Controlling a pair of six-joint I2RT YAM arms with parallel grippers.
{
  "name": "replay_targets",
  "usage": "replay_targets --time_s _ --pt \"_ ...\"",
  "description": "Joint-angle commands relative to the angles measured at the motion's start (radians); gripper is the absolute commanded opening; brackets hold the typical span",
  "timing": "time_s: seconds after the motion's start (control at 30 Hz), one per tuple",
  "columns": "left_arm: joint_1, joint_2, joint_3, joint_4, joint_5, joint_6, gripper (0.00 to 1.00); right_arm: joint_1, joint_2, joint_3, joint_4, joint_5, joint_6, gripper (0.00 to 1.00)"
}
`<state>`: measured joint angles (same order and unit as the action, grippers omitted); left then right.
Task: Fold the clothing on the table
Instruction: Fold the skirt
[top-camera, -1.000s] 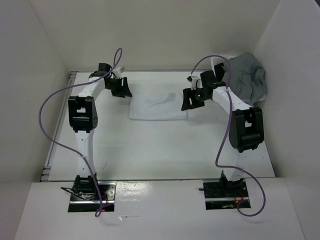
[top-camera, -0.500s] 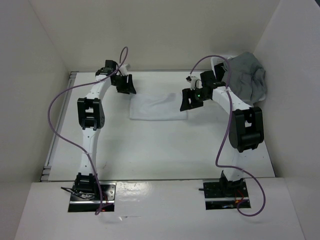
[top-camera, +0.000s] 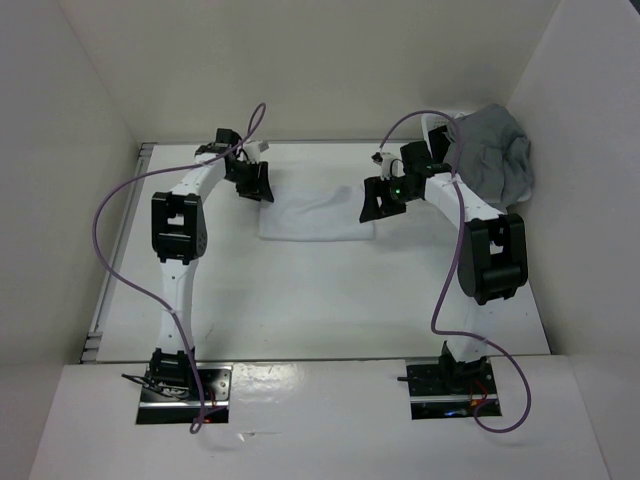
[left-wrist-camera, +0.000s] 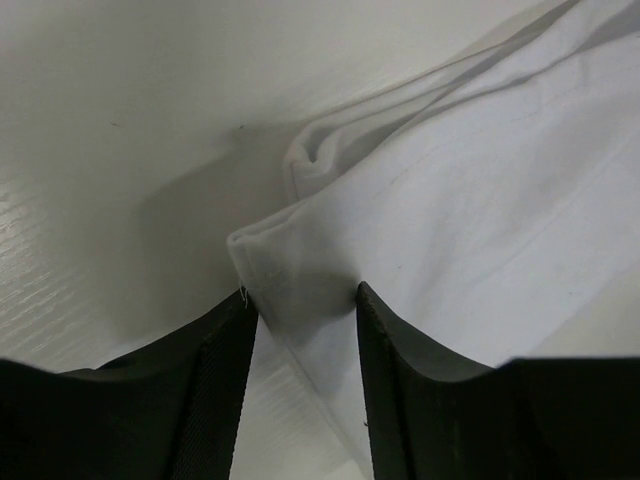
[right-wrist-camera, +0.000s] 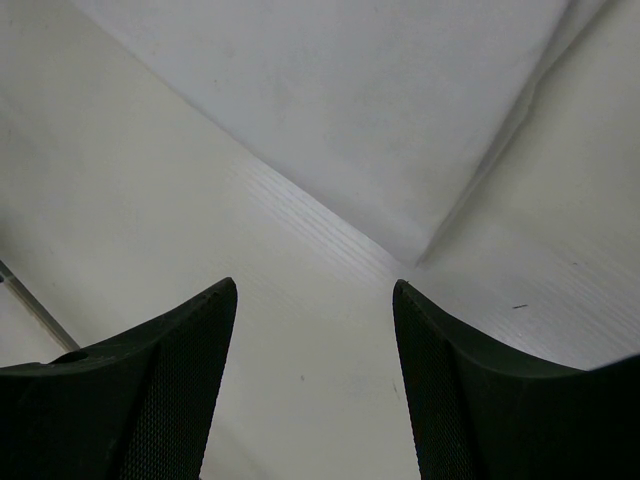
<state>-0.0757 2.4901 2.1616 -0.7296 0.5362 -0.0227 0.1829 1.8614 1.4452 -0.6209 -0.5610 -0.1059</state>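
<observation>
Left gripper (left-wrist-camera: 302, 296) of mine straddles the clothing's (left-wrist-camera: 480, 200) corner, fingers parted either side; my right gripper (right-wrist-camera: 312, 288) hangs spread above the table (top-camera: 300, 290).

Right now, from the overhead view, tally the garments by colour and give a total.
White clothing: 1
Grey garment: 1
Total: 2
</observation>
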Motion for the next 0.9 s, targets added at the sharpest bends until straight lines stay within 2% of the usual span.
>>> replay_targets --time_s 0.0,0.13,0.43,0.53,0.57,0.7,0.87 --pt "-0.003 0.004 -0.054 -0.021 -0.065 0.04 0.51 0.004 -0.039 -0.009 0.016 -0.017 -0.015 0.69" --pt "-0.003 0.004 -0.054 -0.011 -0.065 0.04 0.46 0.004 -0.062 -0.02 0.016 -0.017 -0.015 0.69" --pt "-0.003 0.015 0.023 0.007 -0.056 0.02 0.46 0.004 -0.044 -0.029 0.027 0.012 -0.025 0.69" --pt "-0.003 0.026 0.032 0.007 -0.045 0.0 0.36 0.004 -0.035 -0.038 0.069 0.074 0.024 0.69" --pt "-0.003 0.036 0.032 -0.004 -0.045 0.0 0.24 0.004 -0.034 -0.039 0.079 0.087 0.037 0.69" --pt "-0.003 0.013 -0.011 0.002 -0.036 0.0 0.05 0.004 0.045 -0.019 0.092 0.11 0.092 0.69" --pt "-0.003 -0.039 -0.111 0.035 -0.036 0.009 0.03 0.004 0.131 0.017 0.079 0.119 0.092 0.69"
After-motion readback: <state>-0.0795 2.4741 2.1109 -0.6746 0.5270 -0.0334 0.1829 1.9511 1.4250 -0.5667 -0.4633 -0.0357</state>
